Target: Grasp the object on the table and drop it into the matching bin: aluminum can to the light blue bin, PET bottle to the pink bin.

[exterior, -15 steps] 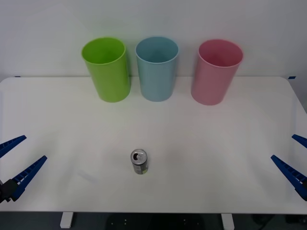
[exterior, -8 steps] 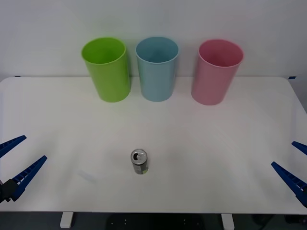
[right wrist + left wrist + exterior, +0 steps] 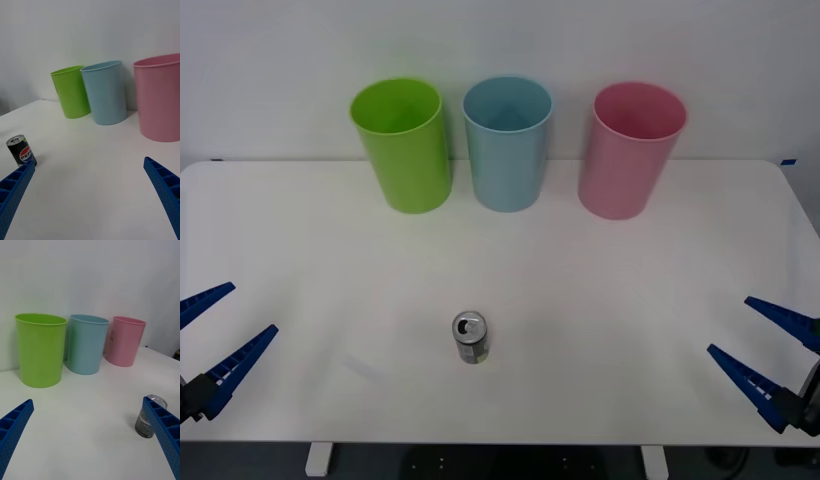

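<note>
A small aluminum can point(image 3: 471, 337) with a silver top and a dark and green body stands upright on the white table point(image 3: 600, 270), near its front middle; it is the can point(image 3: 21, 150) in the right wrist view and the can point(image 3: 147, 420) in the left wrist view. The light blue bin point(image 3: 507, 143) stands at the back centre, the pink bin point(image 3: 631, 149) to its right. My right gripper point(image 3: 764, 353) hangs open at the table's right front, far from the can. My left gripper point(image 3: 218, 335) is open at the left front edge.
A lime green bin point(image 3: 402, 143) stands left of the light blue one, all three in a row along the table's far edge against a white wall. Wide bare tabletop lies between the can and the bins.
My right gripper has moved left, inward over the table's right front edge. The left gripper, the can and the bins have not moved.
</note>
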You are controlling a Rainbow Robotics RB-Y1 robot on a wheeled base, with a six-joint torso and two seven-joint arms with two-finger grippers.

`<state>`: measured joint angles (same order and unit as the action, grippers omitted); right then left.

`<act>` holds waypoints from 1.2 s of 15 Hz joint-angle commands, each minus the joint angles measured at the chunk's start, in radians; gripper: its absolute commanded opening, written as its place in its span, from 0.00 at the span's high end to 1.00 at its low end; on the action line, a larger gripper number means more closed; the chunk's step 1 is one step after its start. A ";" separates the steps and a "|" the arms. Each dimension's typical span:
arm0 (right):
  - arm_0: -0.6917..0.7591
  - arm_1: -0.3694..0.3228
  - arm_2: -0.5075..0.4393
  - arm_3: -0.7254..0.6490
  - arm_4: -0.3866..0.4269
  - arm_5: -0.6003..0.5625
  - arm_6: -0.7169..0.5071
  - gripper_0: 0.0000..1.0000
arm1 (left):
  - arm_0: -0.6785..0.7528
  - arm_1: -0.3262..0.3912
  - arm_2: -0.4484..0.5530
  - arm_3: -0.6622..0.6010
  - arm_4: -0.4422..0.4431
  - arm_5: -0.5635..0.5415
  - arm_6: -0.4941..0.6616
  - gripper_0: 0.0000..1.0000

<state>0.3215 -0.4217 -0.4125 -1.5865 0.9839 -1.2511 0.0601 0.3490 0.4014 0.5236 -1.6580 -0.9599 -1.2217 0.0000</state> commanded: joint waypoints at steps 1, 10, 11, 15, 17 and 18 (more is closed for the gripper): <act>-0.053 0.001 0.029 0.066 0.035 -0.059 0.032 0.00 | 0.000 0.000 0.000 0.000 0.000 0.000 0.000 0.00; -0.136 0.001 0.221 0.085 0.096 -0.004 0.121 0.00 | 0.000 0.000 0.000 0.000 0.000 0.000 0.000 0.00; -0.147 0.001 0.247 0.085 0.098 0.012 0.133 0.00 | 0.000 0.000 0.000 0.000 0.000 0.000 0.000 0.00; -0.182 0.001 0.347 0.085 0.101 0.087 0.164 0.00 | 0.000 0.000 0.000 0.000 0.000 0.000 0.000 0.00; -0.196 0.000 0.399 0.085 0.101 0.137 0.178 0.00 | 0.000 0.000 0.000 0.000 0.000 0.000 0.000 0.00; -0.202 0.001 0.422 0.085 0.101 0.157 0.184 0.00 | 0.000 0.000 0.000 0.000 0.000 0.000 0.000 0.00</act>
<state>0.1241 -0.4212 -0.0073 -1.5018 1.0845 -1.1091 0.2391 0.3490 0.4014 0.5236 -1.6580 -0.9599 -1.2217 0.0000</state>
